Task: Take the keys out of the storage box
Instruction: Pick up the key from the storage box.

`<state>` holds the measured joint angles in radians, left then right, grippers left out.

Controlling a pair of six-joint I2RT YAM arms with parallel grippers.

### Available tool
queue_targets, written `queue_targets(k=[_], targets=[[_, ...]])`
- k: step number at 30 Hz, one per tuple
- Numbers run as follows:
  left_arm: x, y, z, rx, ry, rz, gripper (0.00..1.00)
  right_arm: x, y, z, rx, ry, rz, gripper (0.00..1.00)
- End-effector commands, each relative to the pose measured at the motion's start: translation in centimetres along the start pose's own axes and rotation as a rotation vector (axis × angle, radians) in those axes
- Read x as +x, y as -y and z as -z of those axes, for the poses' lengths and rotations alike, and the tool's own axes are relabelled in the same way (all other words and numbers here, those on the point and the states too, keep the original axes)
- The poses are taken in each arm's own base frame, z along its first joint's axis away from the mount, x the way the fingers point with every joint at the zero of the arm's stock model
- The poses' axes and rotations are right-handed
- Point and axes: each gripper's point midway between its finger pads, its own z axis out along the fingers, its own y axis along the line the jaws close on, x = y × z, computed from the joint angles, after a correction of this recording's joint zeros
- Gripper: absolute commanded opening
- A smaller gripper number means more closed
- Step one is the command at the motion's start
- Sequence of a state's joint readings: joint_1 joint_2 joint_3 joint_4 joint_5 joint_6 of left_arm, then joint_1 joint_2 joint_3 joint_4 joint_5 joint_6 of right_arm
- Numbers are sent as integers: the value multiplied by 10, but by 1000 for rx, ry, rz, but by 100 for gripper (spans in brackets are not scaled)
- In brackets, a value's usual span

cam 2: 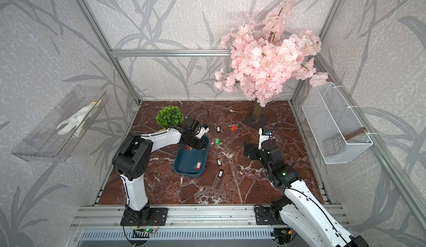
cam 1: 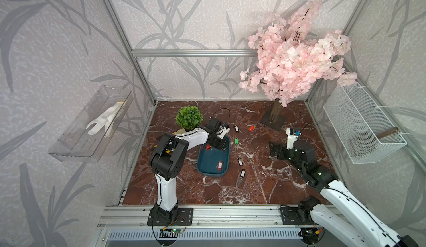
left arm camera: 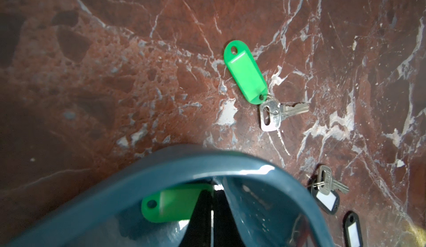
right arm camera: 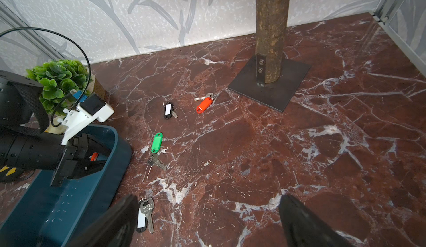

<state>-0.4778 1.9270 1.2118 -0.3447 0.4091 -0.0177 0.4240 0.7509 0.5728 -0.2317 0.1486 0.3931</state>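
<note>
Right, the marble table (cam 1: 265, 188) fills the cell floor, with the pink blossom tree (cam 1: 292, 57) at its far right. The storage box (cam 1: 208, 165) sits left of centre, and a round green plant (cam 1: 189, 117) stands just beyond its far left corner.

My left gripper (left arm camera: 212, 195) dips into the box's far end, jaws pressed together. A green-tagged key (left arm camera: 170, 203) lies against one finger (left arm camera: 200, 211), and I cannot tell whether it is pinched. My right gripper (right arm camera: 207, 199) hangs over the table's right side, spread wide and empty.

A red-tagged key (cam 1: 220, 164) lies at the box's near end, and another red tag (cam 1: 208, 146) shows by the left gripper.

Out on the table, right of the box, I see:
- a second green-tagged key (cam 1: 235, 140) just beside the box
- a far black-tagged key (cam 1: 235, 128)
- a far red-tagged key (cam 1: 252, 128)
- two near black-tagged keys (cam 1: 240, 161)
</note>
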Motion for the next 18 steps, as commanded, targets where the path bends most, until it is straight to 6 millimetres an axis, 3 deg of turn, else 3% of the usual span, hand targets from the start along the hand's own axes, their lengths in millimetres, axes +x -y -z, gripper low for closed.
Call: queue_targets(k=[1,7,18], targets=[[-3,2,7,-19,10,-17,3,-1,3,1,5,15,-10,99],[-1,3,29,-62,52,-14,1,-2,4,2,12,26,-11,99],[-13,27,102,-156,187,-42,0,-7,4,3,14,41,3,99]])
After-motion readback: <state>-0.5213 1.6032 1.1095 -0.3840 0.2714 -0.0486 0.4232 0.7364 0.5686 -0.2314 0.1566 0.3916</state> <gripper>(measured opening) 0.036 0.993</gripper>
